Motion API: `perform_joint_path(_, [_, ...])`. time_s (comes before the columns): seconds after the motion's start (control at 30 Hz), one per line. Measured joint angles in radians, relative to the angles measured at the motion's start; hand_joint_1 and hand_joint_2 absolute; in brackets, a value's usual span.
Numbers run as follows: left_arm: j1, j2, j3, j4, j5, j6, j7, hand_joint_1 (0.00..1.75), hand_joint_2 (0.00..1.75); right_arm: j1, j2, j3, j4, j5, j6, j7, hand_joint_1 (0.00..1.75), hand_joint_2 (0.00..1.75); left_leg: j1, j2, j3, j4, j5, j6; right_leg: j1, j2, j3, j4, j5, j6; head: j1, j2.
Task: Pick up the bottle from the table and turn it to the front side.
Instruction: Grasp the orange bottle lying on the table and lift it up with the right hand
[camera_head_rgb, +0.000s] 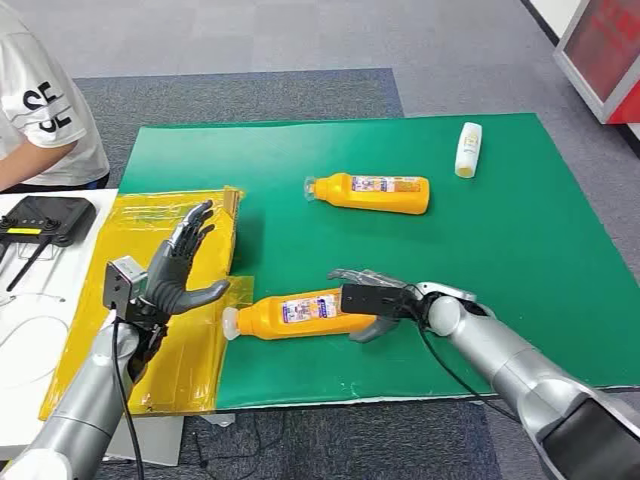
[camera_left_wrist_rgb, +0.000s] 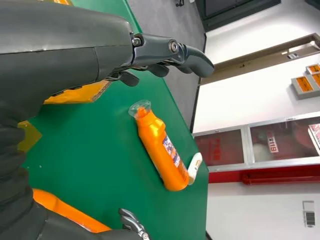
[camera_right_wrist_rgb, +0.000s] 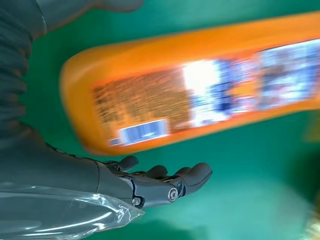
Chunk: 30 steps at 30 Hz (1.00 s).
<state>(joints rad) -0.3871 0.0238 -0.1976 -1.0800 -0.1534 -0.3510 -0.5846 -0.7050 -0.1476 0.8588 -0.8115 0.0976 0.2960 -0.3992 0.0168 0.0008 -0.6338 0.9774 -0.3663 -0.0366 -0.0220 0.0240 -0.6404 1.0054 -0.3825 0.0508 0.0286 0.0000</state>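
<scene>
at the left, the left hand hovers over the yellow sheet, fingers spread and holding nothing; best kept there, out of the way. just right of it the near bottle lies on its side on the green mat, cap pointing left at the sheet's edge. the right hand sits at the bottle's base end, fingers apart around it but not closed on it. to do this well, wrap the body behind the label, squeeze firmly, lift clear before rolling. a second bottle and a small white bottle lie farther back.
</scene>
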Motion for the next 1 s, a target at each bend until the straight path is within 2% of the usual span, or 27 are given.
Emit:
perform_joint_path(0.33, [0.017,-0.003,0.0,0.0,0.004,0.001,0.004,0.0,1.75,0.09,0.0,-0.123,-0.14,-0.004,0.032,-0.012,0.0,1.75,0.0,0.0,0.0,0.0,0.0,0.0,0.0,0.0,0.0,0.0,0.0,0.0,0.0,0.0])
perform_joint_path(0.63, [0.031,-0.003,0.0,-0.001,0.01,0.01,0.004,0.0,1.75,0.105,0.008,-0.143,-0.181,0.04,0.043,-0.009,0.0,1.75,0.0,0.0,0.0,0.0,0.0,0.0,0.0,0.0,0.0,0.0,0.0,0.0,0.0,0.0])
perform_joint_path(0.83, [0.041,-0.003,0.001,-0.002,0.01,0.015,0.004,0.0,1.75,0.107,0.022,-0.129,-0.209,0.172,-0.01,0.025,0.0,1.75,0.0,0.0,0.0,0.0,0.0,0.0,0.0,0.0,0.0,0.0,0.0,0.0,0.0,0.0])
perform_joint_path(1.0, [0.055,-0.001,0.004,-0.012,0.009,0.02,0.004,0.0,1.75,0.084,0.036,-0.075,-0.224,0.347,-0.056,0.102,0.0,1.75,0.0,0.0,-0.001,0.0,0.0,0.0,0.0,0.0,0.0,0.0,0.0,0.0,0.0,0.0])
